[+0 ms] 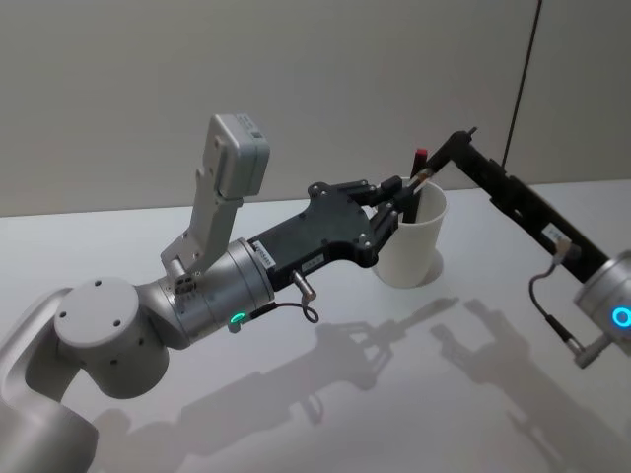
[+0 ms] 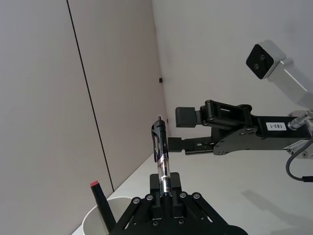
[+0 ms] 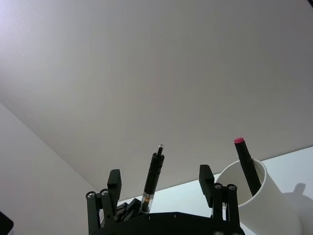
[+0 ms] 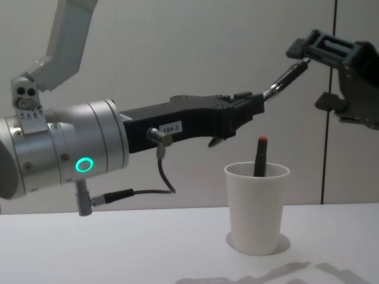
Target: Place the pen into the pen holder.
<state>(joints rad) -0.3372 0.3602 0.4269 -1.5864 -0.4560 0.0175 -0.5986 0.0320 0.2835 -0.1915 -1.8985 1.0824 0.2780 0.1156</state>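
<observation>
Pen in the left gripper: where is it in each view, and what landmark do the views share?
Head: pen right of centre, above the cup, in the left gripper.
Left wrist: pen upright, lower centre.
Right wrist: pen low centre, inside the open right gripper.
Chest: pen upper right, slanting up.
Landmark: the cup holding a red-tipped marker.
</observation>
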